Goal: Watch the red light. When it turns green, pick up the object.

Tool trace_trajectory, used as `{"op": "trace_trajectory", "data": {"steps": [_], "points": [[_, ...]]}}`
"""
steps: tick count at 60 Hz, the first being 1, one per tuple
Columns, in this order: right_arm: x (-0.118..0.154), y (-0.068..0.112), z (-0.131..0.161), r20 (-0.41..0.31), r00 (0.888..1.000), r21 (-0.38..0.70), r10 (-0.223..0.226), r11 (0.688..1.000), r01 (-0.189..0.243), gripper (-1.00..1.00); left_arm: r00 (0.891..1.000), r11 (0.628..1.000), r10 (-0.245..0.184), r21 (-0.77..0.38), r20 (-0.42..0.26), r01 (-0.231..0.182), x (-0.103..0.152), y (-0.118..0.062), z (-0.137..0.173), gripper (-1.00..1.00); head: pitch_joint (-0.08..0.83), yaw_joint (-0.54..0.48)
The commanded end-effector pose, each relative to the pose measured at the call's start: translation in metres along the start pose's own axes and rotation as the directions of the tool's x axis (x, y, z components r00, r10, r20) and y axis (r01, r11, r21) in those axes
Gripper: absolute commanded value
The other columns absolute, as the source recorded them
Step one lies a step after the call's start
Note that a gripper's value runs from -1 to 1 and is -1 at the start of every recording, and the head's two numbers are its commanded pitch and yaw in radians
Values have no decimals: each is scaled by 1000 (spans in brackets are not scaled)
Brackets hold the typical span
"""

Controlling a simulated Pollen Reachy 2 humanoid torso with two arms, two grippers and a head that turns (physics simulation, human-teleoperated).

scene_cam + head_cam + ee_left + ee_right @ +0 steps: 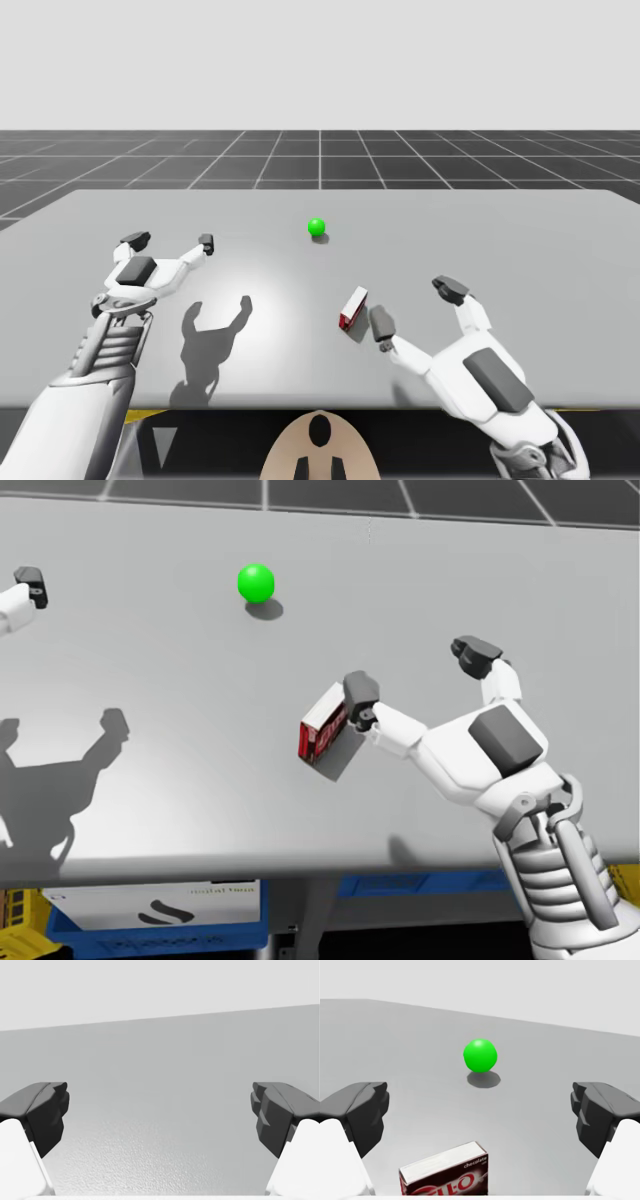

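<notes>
Right gripper (480,1108) fingers are held wide open, and nothing is gripped. Flat grey table (520,240) is spread beneath. Left gripper (160,1110) is opened wide too, over a grainy patch. Red-and-white cardboard box (445,1172), its lower part cut off, is seen between the right fingers. Round, shiny green light (480,1055) is seen ahead.

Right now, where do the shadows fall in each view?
High view: my left gripper throws a dark forked shadow on the table, nearer me and rightward. Head view: the red box has its shadow at its right. Right wrist view: the green light has a soft shadow under it. Light likely comes from above left.
</notes>
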Motion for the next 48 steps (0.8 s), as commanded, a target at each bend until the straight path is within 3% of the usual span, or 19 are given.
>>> {"op": "trace_trajectory", "data": {"steps": [1,6,17,28,48], "points": [[-10,29,32,0,999,195,32,980,-31,-1000,1000,1000,-1,0,-3,1,-1,0,0,-1000,718,-117],[-22,31,37,0,998,277,64,959,-62,-1000,1000,1000,-1,0,-3,1,-1,0,0,-1000,720,-116],[-45,31,28,-8,993,331,115,938,-106,-1000,1000,1000,-2,3,-3,2,-1,0,0,-1000,718,-113],[-70,30,7,-39,987,323,155,937,-134,-1000,1000,1000,-1,6,-6,1,-1,1,-1,-1000,717,-114],[-89,21,-28,-50,985,221,163,964,-148,-1000,1000,1000,2,10,-5,-2,-1,2,-1,-1000,719,-112]]}}
